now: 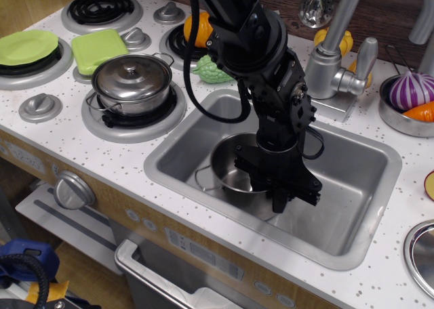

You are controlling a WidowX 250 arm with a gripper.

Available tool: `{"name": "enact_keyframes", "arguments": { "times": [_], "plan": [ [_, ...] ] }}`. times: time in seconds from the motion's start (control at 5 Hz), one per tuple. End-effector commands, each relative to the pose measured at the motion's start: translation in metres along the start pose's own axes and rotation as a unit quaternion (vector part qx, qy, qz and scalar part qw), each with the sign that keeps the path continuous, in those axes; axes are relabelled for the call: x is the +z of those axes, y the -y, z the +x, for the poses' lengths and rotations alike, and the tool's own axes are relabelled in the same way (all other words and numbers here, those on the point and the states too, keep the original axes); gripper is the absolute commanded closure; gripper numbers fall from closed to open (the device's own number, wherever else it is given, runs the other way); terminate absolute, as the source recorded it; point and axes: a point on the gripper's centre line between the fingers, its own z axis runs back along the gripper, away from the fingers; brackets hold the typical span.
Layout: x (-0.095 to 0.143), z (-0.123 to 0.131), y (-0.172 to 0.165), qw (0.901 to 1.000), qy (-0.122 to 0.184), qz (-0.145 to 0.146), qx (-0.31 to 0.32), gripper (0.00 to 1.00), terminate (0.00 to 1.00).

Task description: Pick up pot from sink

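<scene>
Here the pot (227,170), a small lidless stainless-steel vessel with straight sides, sits inside the sink (359,221), toward the near-left part of the basin, which is set in the white speckled worktop (102,153). The black arm (261,58) reaches down from the far side, and the hand (274,187) is lowered over the pot's right wall, one finger apparently inside and the other outside; it looks clenched on the rim, though the contact itself is hidden by the hand's own body, so whether it grips the pot cannot be told with certainty. A thin wire loop handle (201,180) shows on the pot's left side; the opposite one is hidden. Judged from its look, the pot is light, rigid and not fragile, but its polished wall is slippery and thin, so a pinch across the rim is the sensible hold, and it should be firm enough that the pot does not swing or slide out when raised. The loop handle seems too slight to grip. A one-sided hold will probably let the pot tilt as it lifts. On the worktop stand a lidded steel pot (132,82) on a burner at left, well apart from the sink, and a faucet (332,51) right at the sink's back edge.
</scene>
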Motion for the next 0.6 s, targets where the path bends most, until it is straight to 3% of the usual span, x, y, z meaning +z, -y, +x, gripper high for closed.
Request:
{"name": "enact_keyframes", "arguments": {
  "times": [0.0,0.2,0.4],
  "plan": [
    [0.025,0.009,0.016,0.9991,0.022,0.034,-0.007,1.0,0.0],
    [0.045,0.013,0.017,0.9978,0.031,0.053,-0.026,1.0,0.0],
    [0.073,0.027,0.015,0.9973,0.007,0.066,-0.031,1.0,0.0]
  ]
}}
